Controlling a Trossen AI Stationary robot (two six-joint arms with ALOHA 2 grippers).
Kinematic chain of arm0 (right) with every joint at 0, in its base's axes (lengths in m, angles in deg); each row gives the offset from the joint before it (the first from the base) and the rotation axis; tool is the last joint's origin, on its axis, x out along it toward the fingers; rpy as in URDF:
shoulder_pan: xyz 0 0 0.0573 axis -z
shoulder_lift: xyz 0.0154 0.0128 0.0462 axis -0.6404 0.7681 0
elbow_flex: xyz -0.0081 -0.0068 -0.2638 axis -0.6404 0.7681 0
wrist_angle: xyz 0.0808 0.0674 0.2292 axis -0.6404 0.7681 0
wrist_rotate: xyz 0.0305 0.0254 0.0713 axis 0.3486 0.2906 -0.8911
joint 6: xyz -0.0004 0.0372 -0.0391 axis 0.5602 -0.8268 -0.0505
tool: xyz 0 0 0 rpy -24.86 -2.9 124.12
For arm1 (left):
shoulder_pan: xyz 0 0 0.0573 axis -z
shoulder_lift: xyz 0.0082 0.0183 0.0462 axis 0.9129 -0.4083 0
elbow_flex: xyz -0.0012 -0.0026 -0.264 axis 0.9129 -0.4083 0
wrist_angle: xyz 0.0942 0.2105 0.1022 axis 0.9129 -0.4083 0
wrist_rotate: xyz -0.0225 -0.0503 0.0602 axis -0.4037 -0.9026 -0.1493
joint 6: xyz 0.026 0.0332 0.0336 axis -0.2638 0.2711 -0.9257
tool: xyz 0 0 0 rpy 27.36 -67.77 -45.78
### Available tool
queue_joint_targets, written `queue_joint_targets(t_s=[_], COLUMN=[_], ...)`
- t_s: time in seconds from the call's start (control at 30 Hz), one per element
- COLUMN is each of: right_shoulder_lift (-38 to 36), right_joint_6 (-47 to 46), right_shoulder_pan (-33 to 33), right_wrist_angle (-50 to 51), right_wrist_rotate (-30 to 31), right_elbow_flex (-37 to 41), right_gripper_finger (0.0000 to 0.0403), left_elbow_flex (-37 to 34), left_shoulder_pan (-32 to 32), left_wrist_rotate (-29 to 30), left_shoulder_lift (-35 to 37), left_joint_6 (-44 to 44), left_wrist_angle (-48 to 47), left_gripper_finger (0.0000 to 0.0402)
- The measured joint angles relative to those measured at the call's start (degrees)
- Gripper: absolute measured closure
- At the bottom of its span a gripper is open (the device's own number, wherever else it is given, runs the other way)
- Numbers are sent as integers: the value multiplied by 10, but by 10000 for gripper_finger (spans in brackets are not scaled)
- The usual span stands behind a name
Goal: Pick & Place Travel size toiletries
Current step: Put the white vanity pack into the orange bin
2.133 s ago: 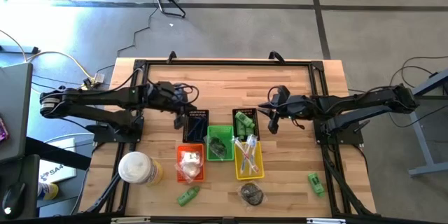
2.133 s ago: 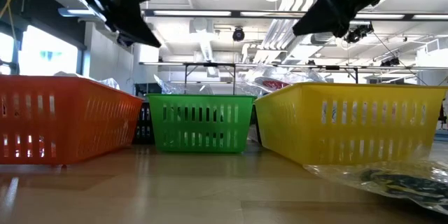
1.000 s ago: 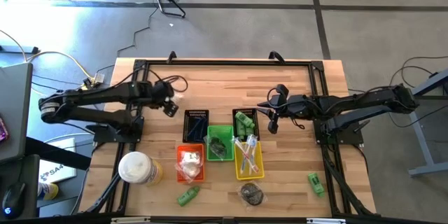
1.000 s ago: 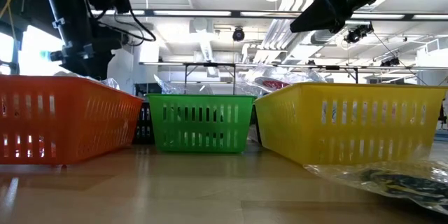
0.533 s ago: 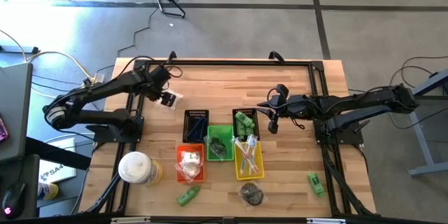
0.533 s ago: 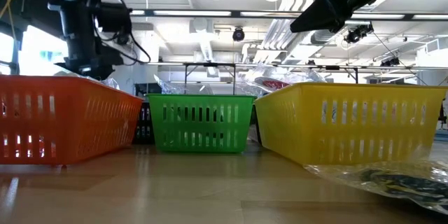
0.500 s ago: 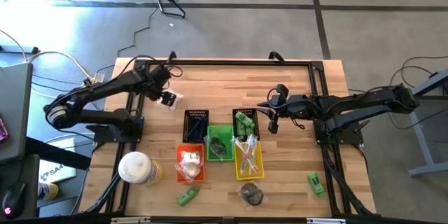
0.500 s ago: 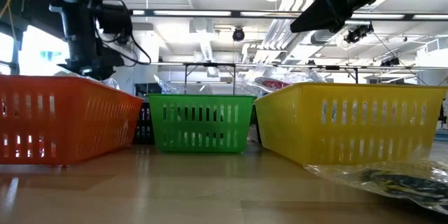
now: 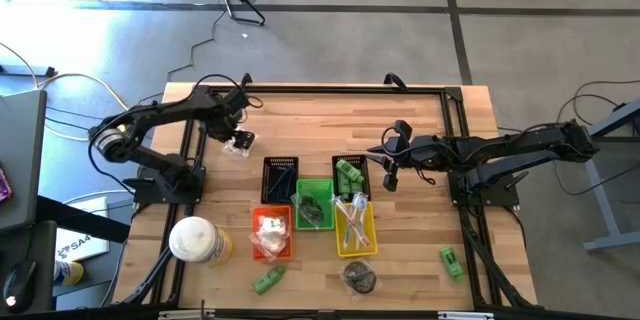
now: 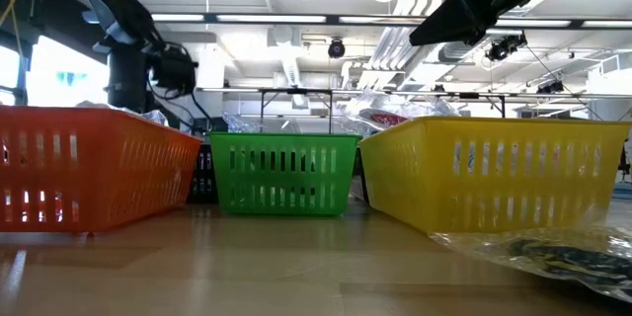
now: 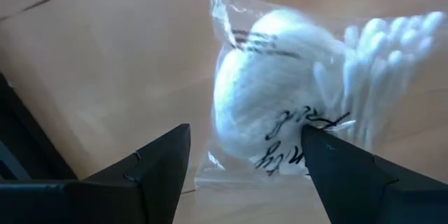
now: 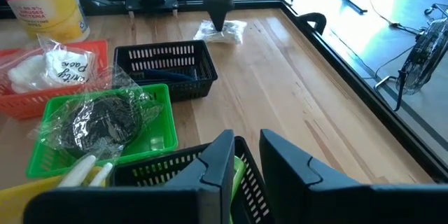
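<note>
A clear packet of white cotton pads and swabs (image 11: 280,105) lies flat on the wood at the table's far left (image 9: 241,146). My left gripper (image 11: 245,131) points down right over it, open wide, one finger to each side of the packet's near end. I cannot tell whether the fingers touch the packet. My right gripper (image 12: 247,140) hangs over the black basket of green tubes (image 9: 349,174). It stands open by a narrow gap with nothing between its fingers.
The baskets stand in a cluster: a second black one (image 9: 280,174), green (image 9: 313,205), orange (image 9: 271,236) and yellow (image 9: 356,228). A white-and-yellow container (image 9: 197,240) stands near left. Loose green tubes (image 9: 267,280) (image 9: 451,260) and a dark wrapped packet (image 9: 360,277) lie near the front edge.
My left arm has swung round, and its gripper has come down over the white packet and rolled a long way. It has opened.
</note>
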Motion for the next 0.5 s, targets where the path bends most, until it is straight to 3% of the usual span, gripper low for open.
queue_joint_targets(t_s=[0.33,0.5], right_shoulder_lift=[0,0], right_joint_6=[0,0], right_shoulder_pan=[0,0], right_wrist_angle=[0,0], right_wrist_rotate=[-2,-2], right_elbow_flex=[0,0], right_gripper_finger=[340,340], left_elbow_flex=[1,0], left_shoulder_pan=[-16,-16], left_wrist_rotate=[-28,-31], left_shoulder_lift=[-21,-21], left_joint_6=[-24,-24], left_wrist_angle=[9,14], left_gripper_finger=[140,190])
